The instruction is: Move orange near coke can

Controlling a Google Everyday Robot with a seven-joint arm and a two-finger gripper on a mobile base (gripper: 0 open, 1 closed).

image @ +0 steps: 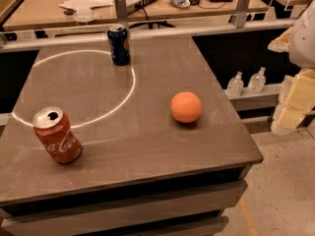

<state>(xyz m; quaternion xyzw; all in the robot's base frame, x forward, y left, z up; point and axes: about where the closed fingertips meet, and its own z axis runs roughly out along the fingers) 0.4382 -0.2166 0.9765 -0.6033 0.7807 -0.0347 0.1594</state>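
The orange sits on the grey table, right of the middle. The coke can, red with white script and an open silver top, stands near the table's front left corner, well apart from the orange. My gripper shows as pale, yellowish blocks at the right edge of the view. It is off the table's right side, away from the orange, and holds nothing that I can see.
A dark blue soda can stands at the back of the table. A bright ring of light lies across the table's left half. Two small clear bottles stand on a low shelf to the right. A cluttered desk stands behind.
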